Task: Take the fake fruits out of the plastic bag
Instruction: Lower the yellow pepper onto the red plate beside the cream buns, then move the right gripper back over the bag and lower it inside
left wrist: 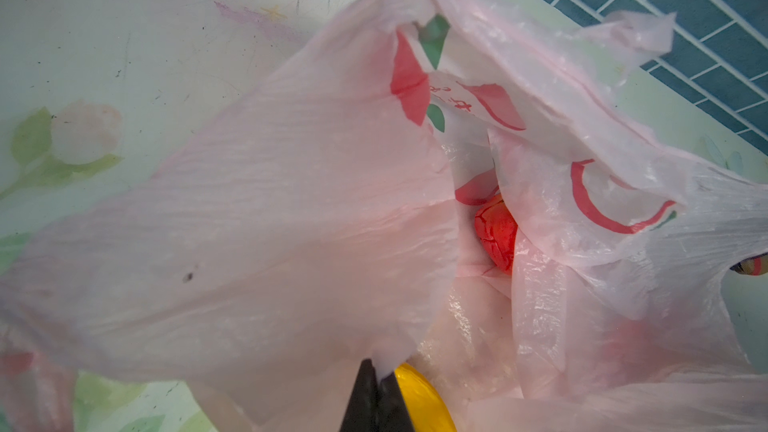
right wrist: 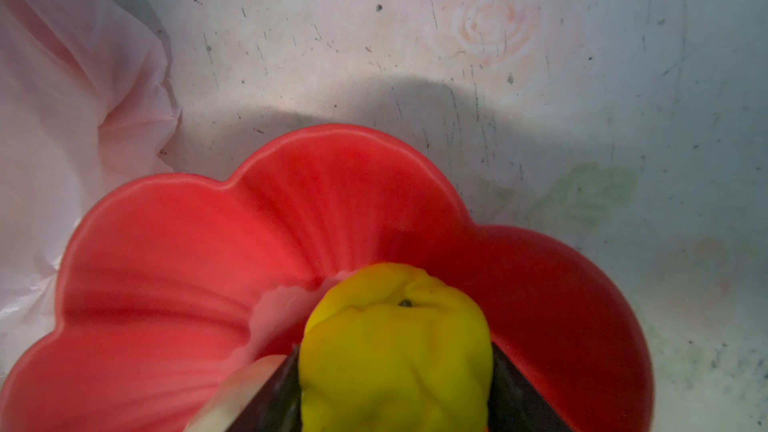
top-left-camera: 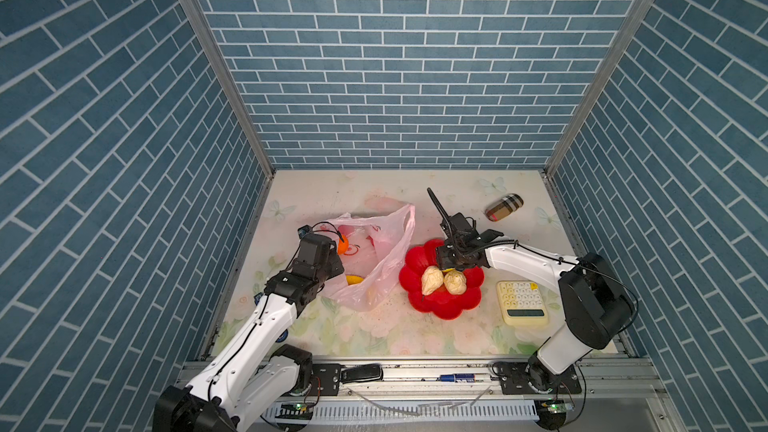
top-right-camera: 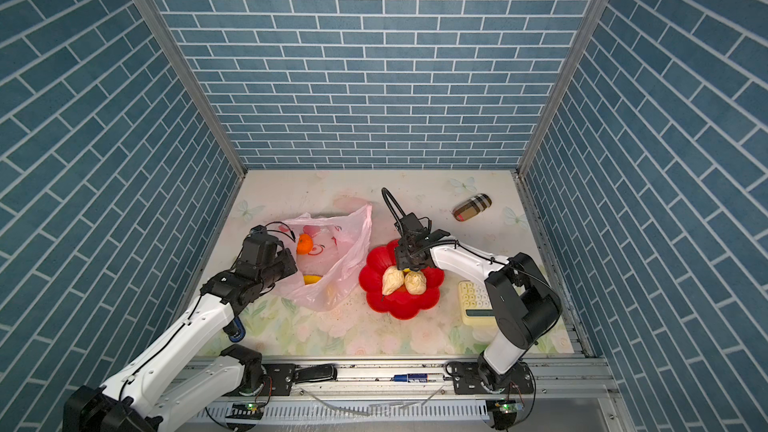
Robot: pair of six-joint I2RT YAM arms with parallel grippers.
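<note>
Left arm (top-left-camera: 249, 326) reaches to the bag (top-left-camera: 386, 251), left gripper (left wrist: 379, 371) pinched tight on its rim. Right gripper (right wrist: 395, 351) hangs over the red dish (top-left-camera: 417, 261) beside the bag, fingers clamping the yellow lump (right wrist: 395, 326). Two cream fruits (top-left-camera: 432, 279) lie in the dish. The banana (left wrist: 419, 396) and red fruit (left wrist: 496, 234) sit inside the bag.

Probably a robotics lab booth: brick-print walls (top-left-camera: 399, 56), metal frame posts (top-left-camera: 213, 56), flower-print table (top-left-camera: 374, 201), left arm (top-left-camera: 257, 326), right arm (top-left-camera: 528, 261) on front rail (top-left-camera: 415, 367).
</note>
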